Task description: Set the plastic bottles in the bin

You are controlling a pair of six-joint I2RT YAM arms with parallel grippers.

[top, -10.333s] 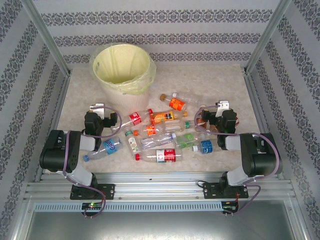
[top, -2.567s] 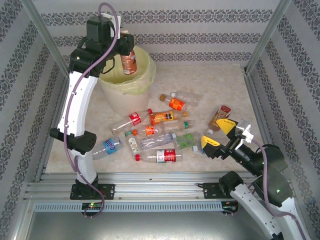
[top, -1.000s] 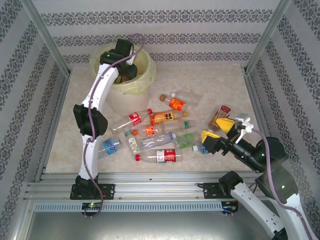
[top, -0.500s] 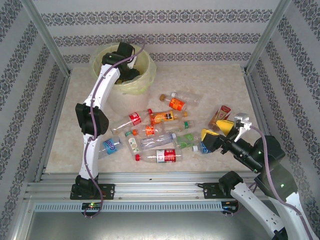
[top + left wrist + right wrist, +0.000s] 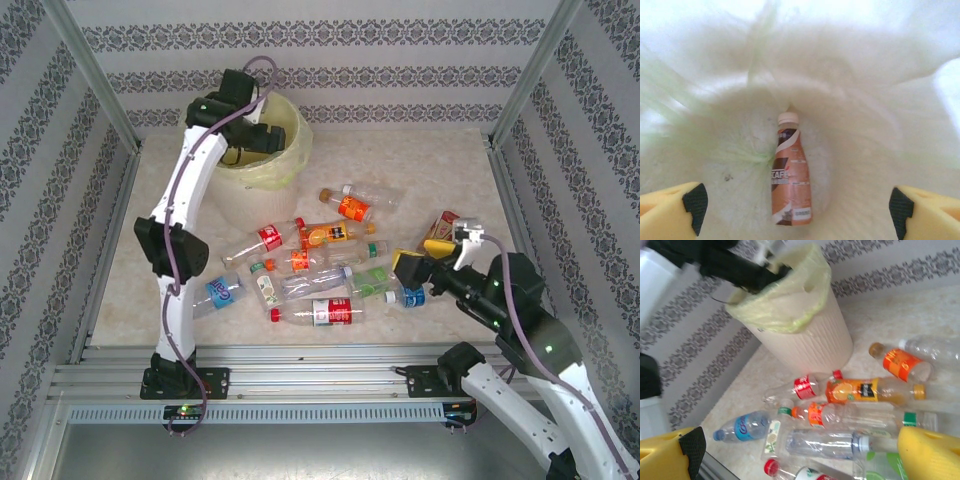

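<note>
Both open wide, empty: left fingers [image 5: 667,212] over bin [image 5: 810,340], brown bottle [image 5: 790,175] inside; right fingers [image 5: 932,455] by bottle pile [image 5: 852,390].

One bin [image 5: 260,197] is standing on the table [image 5: 450,165]. One brown-labelled bottle [image 5: 790,175] is lying inside the bin. Twelve plastic bottles [image 5: 325,312] are lying in front of the bin, though overlaps are leaving that count uncertain. Two robot arms [image 5: 188,185] are working, one reaching over the bin, one well apart from it.

Brown bottle [image 5: 791,172] flat in bin [image 5: 807,340]
</note>
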